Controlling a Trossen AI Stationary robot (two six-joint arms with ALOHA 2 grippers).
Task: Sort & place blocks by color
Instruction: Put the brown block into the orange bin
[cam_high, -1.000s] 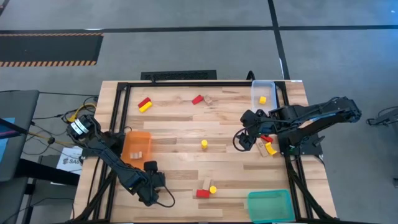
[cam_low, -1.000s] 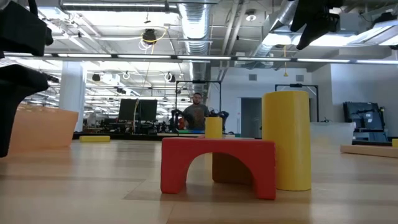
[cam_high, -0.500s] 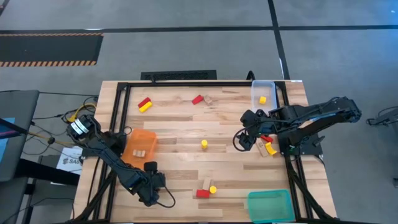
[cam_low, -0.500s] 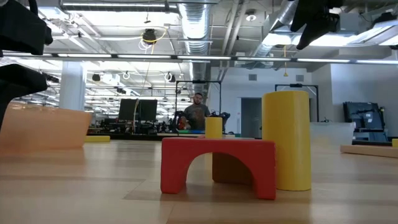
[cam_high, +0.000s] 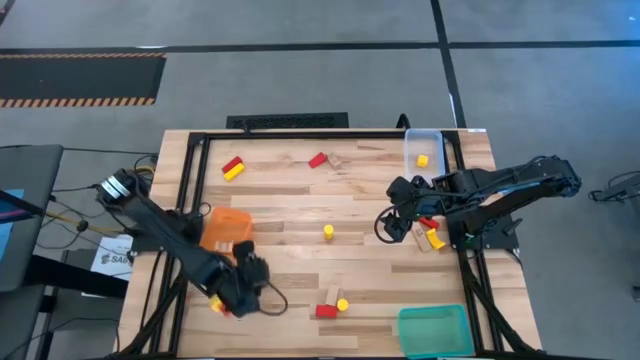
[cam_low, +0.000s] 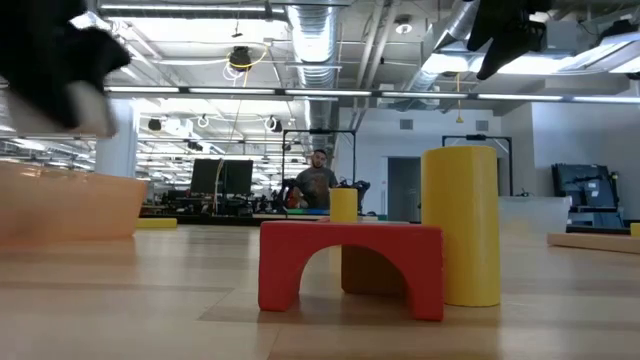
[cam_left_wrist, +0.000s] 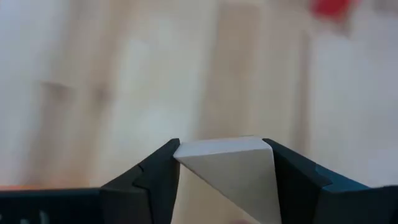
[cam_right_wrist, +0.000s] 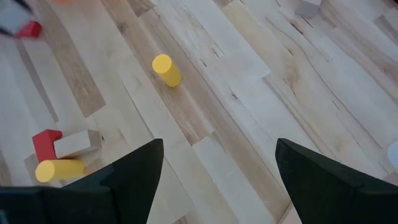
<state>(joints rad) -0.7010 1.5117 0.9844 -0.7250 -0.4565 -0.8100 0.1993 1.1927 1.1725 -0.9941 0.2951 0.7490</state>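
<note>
While our left gripper (cam_left_wrist: 221, 180) holds a plain light wooden wedge block (cam_left_wrist: 233, 171) between its fingers — carry it — we judge — to the orange plastic tray (cam_high: 226, 231) nearby.

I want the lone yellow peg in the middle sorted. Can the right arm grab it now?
Probably yes. The right gripper hangs open beside the yellow cylinder, with only bare table between them.
</note>
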